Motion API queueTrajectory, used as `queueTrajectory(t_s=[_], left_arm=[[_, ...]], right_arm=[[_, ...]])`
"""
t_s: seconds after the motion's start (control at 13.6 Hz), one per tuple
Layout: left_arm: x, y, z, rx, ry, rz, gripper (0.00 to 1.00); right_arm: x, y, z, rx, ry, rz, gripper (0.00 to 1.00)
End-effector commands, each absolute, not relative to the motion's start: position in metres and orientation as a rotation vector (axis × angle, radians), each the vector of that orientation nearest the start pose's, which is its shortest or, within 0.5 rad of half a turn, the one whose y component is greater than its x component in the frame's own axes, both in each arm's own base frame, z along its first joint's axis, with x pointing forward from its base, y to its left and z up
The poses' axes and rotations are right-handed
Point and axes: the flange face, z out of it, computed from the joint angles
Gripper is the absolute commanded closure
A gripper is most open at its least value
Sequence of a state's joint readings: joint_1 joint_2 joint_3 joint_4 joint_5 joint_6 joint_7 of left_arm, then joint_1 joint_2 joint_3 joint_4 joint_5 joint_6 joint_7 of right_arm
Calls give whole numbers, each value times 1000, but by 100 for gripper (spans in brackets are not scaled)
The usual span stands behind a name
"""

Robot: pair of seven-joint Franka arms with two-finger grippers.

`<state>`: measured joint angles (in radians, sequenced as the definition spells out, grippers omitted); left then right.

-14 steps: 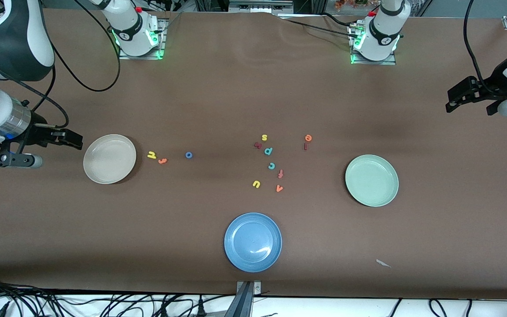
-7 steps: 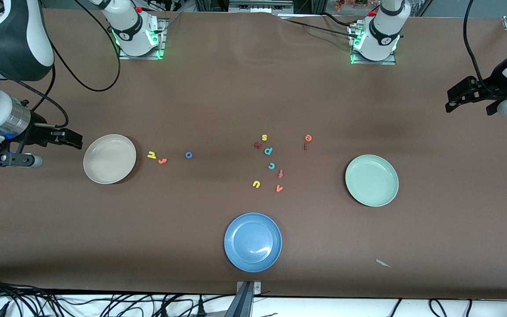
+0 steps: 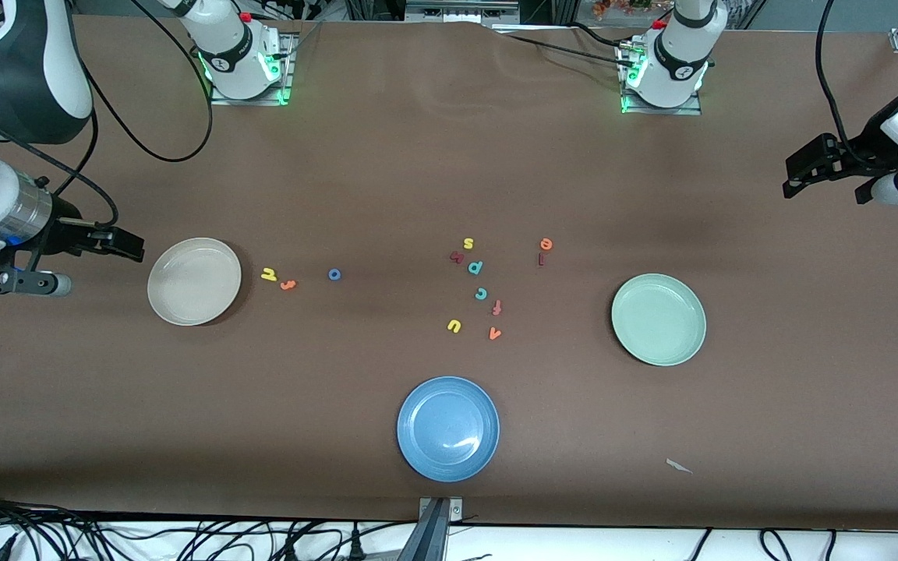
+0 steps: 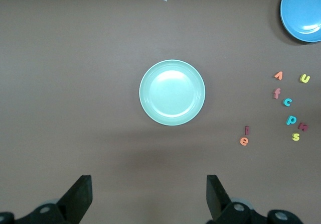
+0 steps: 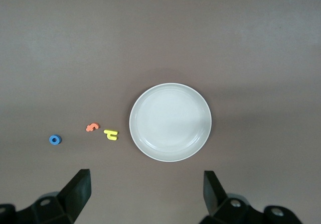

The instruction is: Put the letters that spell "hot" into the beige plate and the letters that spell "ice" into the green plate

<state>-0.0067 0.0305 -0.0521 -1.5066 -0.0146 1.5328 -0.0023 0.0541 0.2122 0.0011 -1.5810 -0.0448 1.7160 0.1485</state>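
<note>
Over the table's two ends, my left gripper [image 3: 796,178] and right gripper [image 3: 131,248] hang released; beige plate [image 3: 194,281] and green plate [image 3: 658,319] hold nothing.

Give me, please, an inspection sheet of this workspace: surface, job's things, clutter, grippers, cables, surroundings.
Surface: brown table, a white scrap on it.
Job's things: beige plate and green plate empty; yellow h, orange t, blue o beside the beige plate; orange e, maroon i, teal c on the table.
Clutter: blue plate; spare letters s, p, u, f, v.
Grippers: left gripper and right gripper open, empty, at the table's ends.
Cables: along the table edges.
Surroundings: white robot arms at the table's back edge, metal framing behind.
</note>
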Motion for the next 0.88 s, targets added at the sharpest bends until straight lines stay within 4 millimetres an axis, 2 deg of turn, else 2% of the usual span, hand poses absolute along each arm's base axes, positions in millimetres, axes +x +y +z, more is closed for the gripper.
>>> queueTrajectory(t_s=[0.0,0.81], left_arm=[[555,-33,641,-3132,79,2,0],[555,-33,641,-3132,79,4,0]], right_arm=[[614,30,513,-3175,162,126,1],[612,31,512,-3189,150,151,1]])
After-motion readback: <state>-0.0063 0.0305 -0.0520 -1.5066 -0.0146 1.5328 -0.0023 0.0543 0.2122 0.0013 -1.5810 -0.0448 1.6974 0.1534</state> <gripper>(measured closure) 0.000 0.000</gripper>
